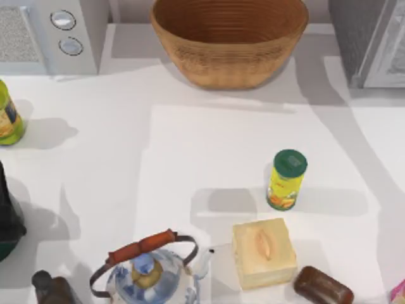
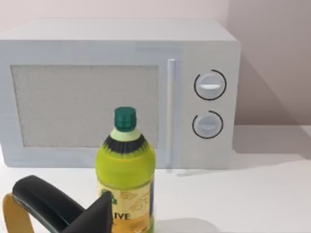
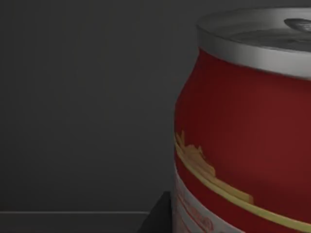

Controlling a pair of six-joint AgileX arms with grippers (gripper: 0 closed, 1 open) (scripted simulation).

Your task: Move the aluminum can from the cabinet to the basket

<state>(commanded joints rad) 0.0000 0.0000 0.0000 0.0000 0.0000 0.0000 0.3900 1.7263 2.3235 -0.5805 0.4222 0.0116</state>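
My right pincer is close up against the aluminum can [image 3: 248, 131] inside the dark cabinet [image 1: 367, 44]; whether it has closed on the can, I cannot tell. The can stands upright against the cabinet's inner wall. I judge it light, thin-walled and slick, best taken around its mid-body, gently. It has red sides, a yellow band and a silver top. The basket [image 1: 229, 57] sits beside the cabinet.
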